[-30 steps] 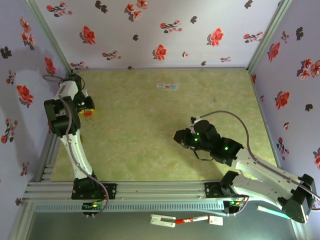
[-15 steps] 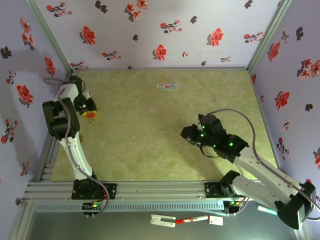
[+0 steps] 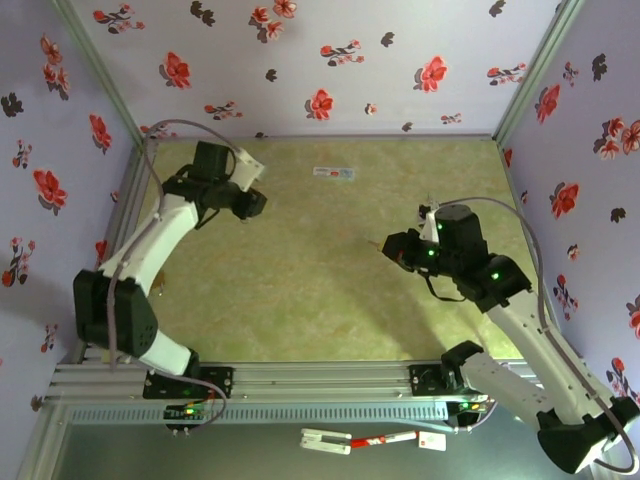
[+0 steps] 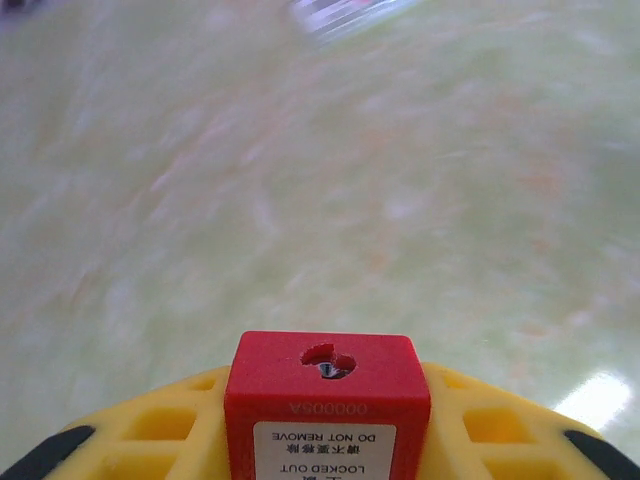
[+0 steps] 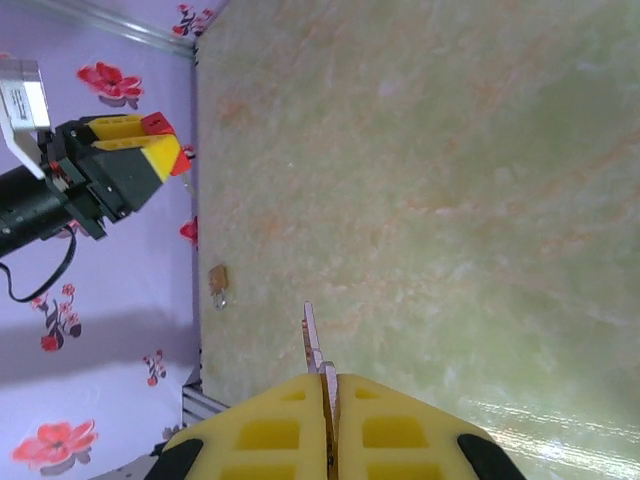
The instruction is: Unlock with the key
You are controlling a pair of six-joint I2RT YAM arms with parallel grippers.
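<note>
padlock (image 4: 327, 385): red | table (image 3: 300, 280): mottled green | walls (image 3: 230, 40): lilac, red-flowered

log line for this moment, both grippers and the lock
left gripper: shut on red padlock, keyhole showing | right gripper: shut on key, blade pointing out | state: key not yet inserted, the two apart
</note>
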